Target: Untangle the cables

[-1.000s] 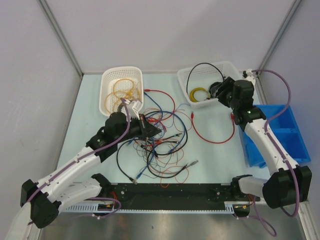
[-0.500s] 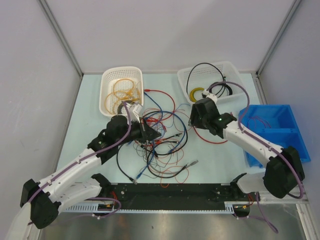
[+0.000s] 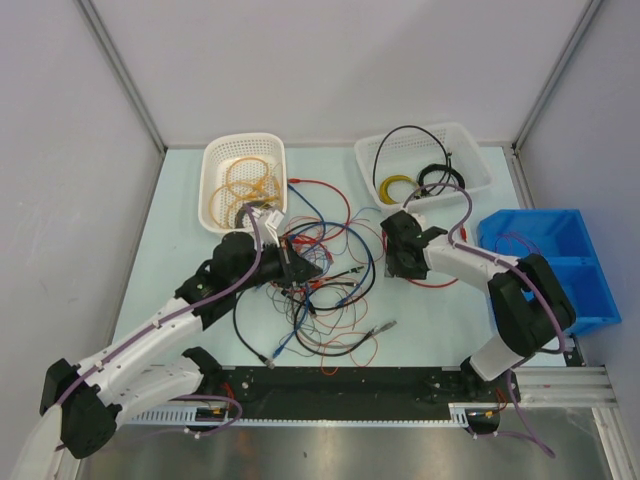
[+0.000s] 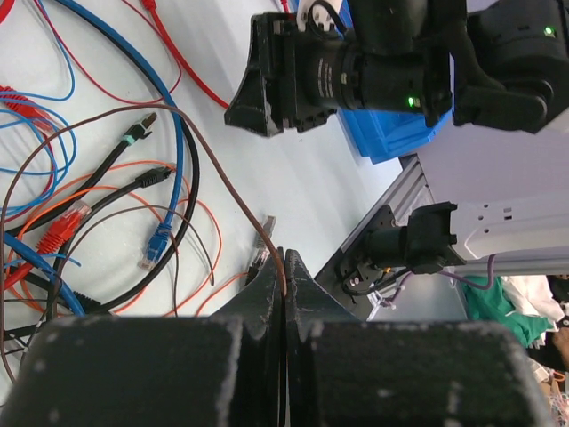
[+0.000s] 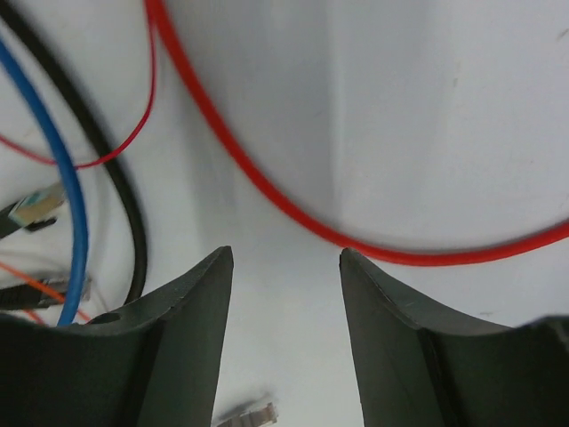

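Note:
The cables (image 3: 325, 280) lie in a tangle of red, blue, orange and black wires at the table's middle. My left gripper (image 3: 300, 265) sits over the tangle's left part, shut on a thin brown wire (image 4: 233, 191) that runs up between its jaws (image 4: 284, 262). My right gripper (image 3: 398, 250) hangs low at the tangle's right edge. It is open (image 5: 284, 253), with bare table between the fingers. A thick red cable (image 5: 267, 191) curves just past its fingertips, with a blue cable (image 5: 71, 205) and a black cable (image 5: 116, 178) to the left.
A white basket (image 3: 245, 150) at the back left holds orange cable coils. A second white basket (image 3: 470, 135) at the back right holds yellow and black coils. A blue bin (image 3: 590, 260) stands at the right edge. A black rail (image 3: 350, 385) runs along the near edge.
My right arm has swung from the back right basket leftward and down to the table beside the red loop. The left arm has stayed put, still shut on the wire.

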